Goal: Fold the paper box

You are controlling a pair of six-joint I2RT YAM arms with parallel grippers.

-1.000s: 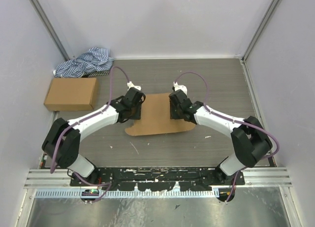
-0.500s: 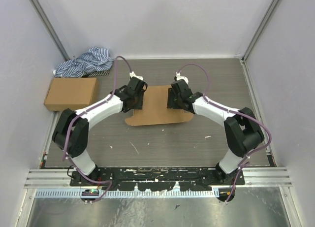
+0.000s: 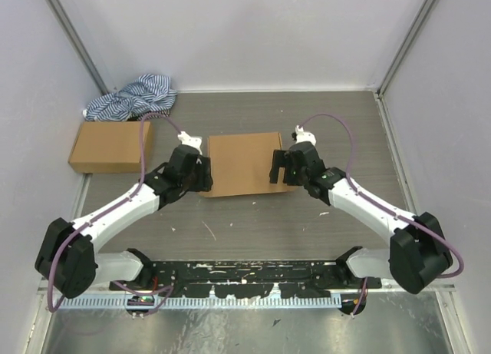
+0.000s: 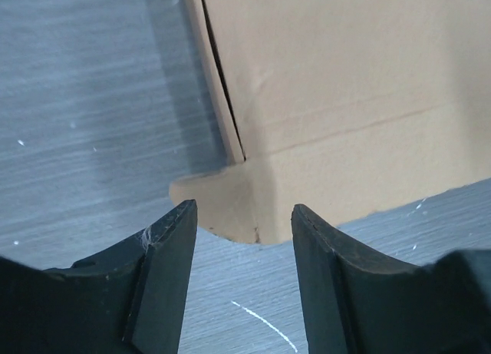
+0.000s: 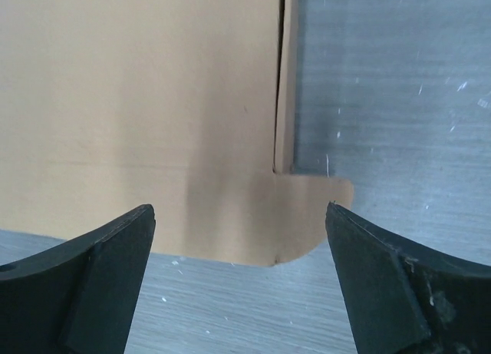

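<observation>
Status: the main fold appears complete. Box (image 3: 244, 162) lies flat near the centre of the desk (image 3: 268, 231). Its large panel is laid over, so the outline from above is a plain rectangle. No panel stands upright in any view.

Hand positions:
- Left hand (image 4: 244, 216) is at the 8 o'clock corner of the box. Its jaws are spread to a moderate gap with nothing between them.
- Right hand (image 5: 239, 216) is at the 4 o'clock corner. Its jaws are spread wide and are also empty.
- No contact between either hand and the cardboard is evident in the wrist views.

Steps outstanding, judged from the layout:
- Left tab (image 4: 222, 204) is rounded and projects flat onto the desk from the near left corner. It is not tucked.
- Right tab (image 5: 311, 212) is rounded and projects flat from the near right corner. It is not tucked.
- Side seam (image 4: 221, 74) shows as a dark line where the upper panel meets the layer beneath. A matching line shows in the right wrist view. The sides look laid together, not locked.
- The pictures do not show whether any inner side flaps are raised. The box looks thin.

Other items: carton (image 3: 111, 145) lies at 9 o'clock from the box and cloth (image 3: 130, 97) at 10 o'clock. Both are well apart from it.
</observation>
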